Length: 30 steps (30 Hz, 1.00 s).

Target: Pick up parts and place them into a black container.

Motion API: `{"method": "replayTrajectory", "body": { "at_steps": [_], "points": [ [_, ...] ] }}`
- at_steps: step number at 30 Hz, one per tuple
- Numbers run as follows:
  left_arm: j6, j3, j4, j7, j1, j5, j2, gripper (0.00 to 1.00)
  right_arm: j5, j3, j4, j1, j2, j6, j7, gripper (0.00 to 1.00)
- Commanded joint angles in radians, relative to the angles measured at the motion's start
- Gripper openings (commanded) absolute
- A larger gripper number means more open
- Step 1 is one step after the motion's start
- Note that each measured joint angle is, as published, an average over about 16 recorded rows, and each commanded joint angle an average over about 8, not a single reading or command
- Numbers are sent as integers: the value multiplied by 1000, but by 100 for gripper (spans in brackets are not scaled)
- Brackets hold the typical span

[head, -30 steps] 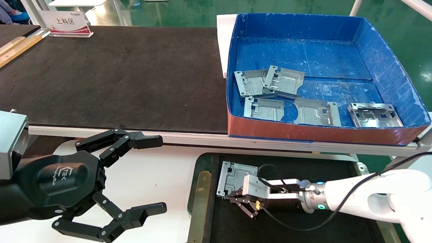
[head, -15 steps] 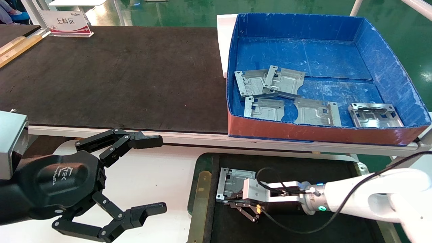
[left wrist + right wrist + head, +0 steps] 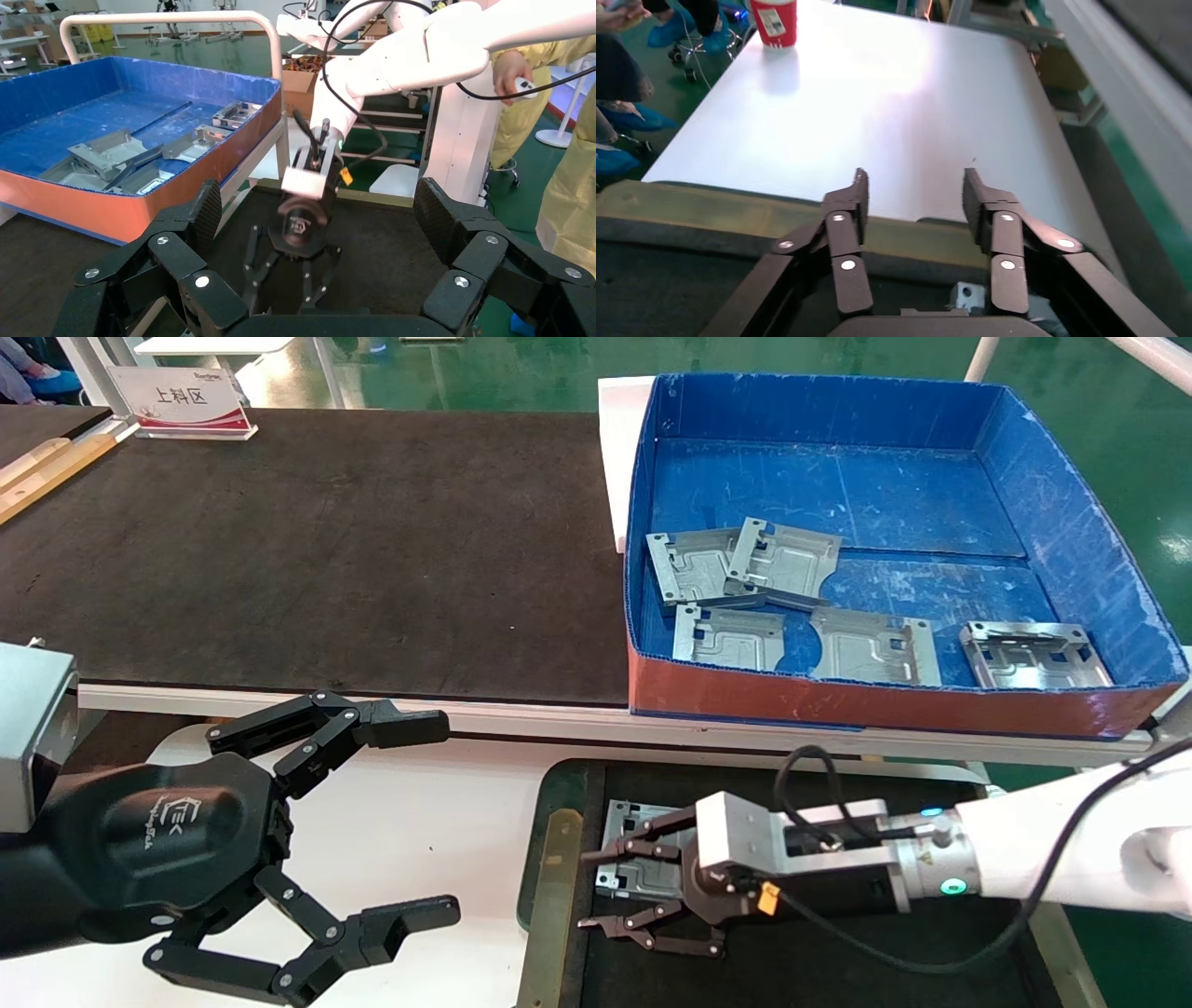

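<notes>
I have the right end effector (image 3: pixel 589 887) low over the black container (image 3: pixel 557 859), near that tray's left end, with its fingers partly open, still opening and gripping nothing. One part (image 3: pixel 633 845) lies flat on the tray's matte black floor directly under those fingers, close to the brass-coloured side strip (image 3: pixel 549 905). From the head view I cannot tell whether the fingertips touch the plate or hang just above it. In the right wrist view only a corner of that part (image 3: pixel 966 295) shows between the two dark fingers (image 3: pixel 843 239), with the tray's rim and the white tabletop (image 3: pixel 891 98) beyond.

The tray sits at the near edge of the tabletop, toward the right. Behind it, across the white rail, the blue box (image 3: pixel 1071 533) occupies the far right corner of the upper tabletop, and five more parts (image 3: pixel 736 565) lie on its floor toward its near wall, two of them overlapping. The long black belt surface (image 3: pixel 317 542) covers the far left stretch.

My left end effector (image 3: pixel 438 822) hangs over the near left of the white tabletop, well apart from the tray, fingers wide and empty.
</notes>
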Motion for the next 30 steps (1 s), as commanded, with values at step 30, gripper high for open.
{"method": "replayTrajectory", "body": {
  "at_steps": [30],
  "points": [
    [0,0,0,0,0,0,0,100,308,20,381,-26,268,-25,220,100]
  ]
}}
